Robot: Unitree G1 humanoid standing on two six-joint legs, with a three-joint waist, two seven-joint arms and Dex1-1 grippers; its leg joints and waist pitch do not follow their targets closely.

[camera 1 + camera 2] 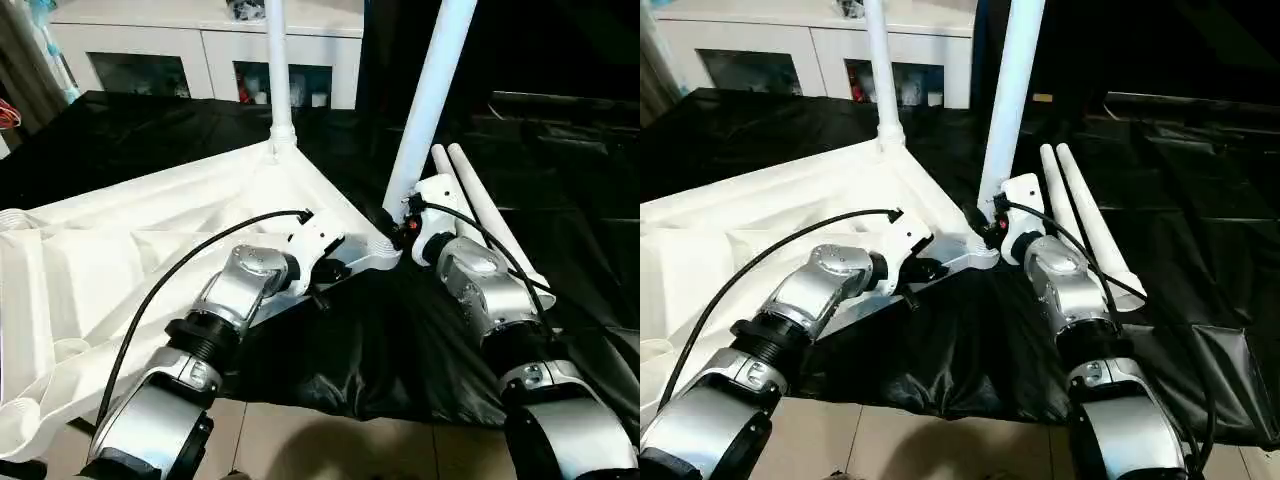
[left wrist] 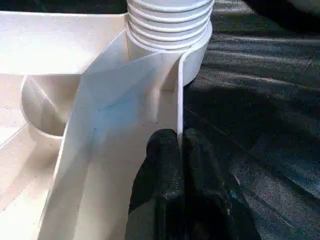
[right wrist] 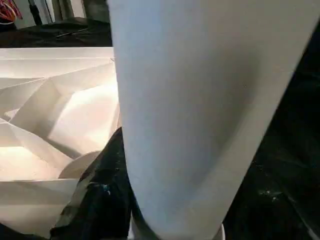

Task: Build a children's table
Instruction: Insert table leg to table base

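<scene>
Table top (image 1: 120,250) lies underside-up on the black sheet (image 1: 340,350). My left gripper (image 2: 180,150) pinches its edge wall beside the corner socket. My right gripper (image 1: 405,225) clamps a tilted leg (image 1: 430,95) at that socket (image 1: 385,250). Two spare legs (image 1: 480,200) lie just right.

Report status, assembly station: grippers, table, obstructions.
Left gripper shut on tabletop rim. Right gripper grips tilted leg at near corner socket. One leg seated; two spare legs lying beside.
</scene>
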